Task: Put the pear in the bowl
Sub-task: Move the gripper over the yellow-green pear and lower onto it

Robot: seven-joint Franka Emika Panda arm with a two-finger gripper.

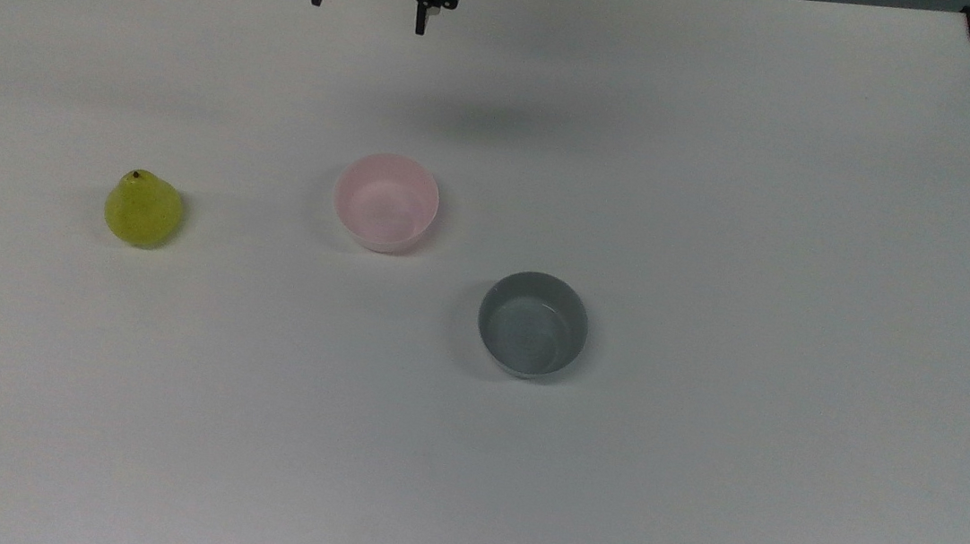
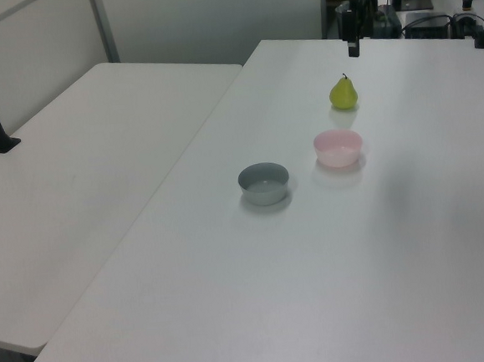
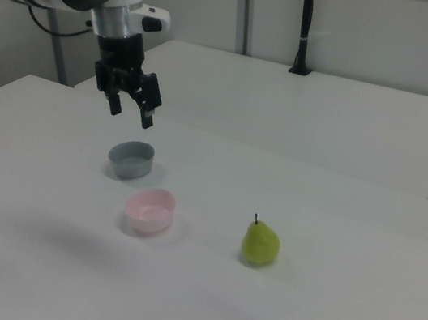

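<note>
The yellow-green pear (image 1: 143, 210) stands upright on the white table at the top view's left, also seen as the pear (image 2: 342, 93) and the pear (image 3: 261, 243). The pale pink bowl (image 1: 386, 202) sits empty near the middle; it shows again as the bowl (image 2: 337, 147) and the bowl (image 3: 151, 209). My gripper (image 1: 367, 14) hangs open and empty high above the table's far edge in the top view, well away from pear and bowl. The gripper (image 3: 131, 111) points down in the right view, fingers spread.
A grey bowl (image 1: 533, 324) stands empty to the right of the pink bowl in the top view. A second white table (image 2: 89, 159) adjoins in the left view. A black post (image 3: 305, 27) rises at the back in the right view.
</note>
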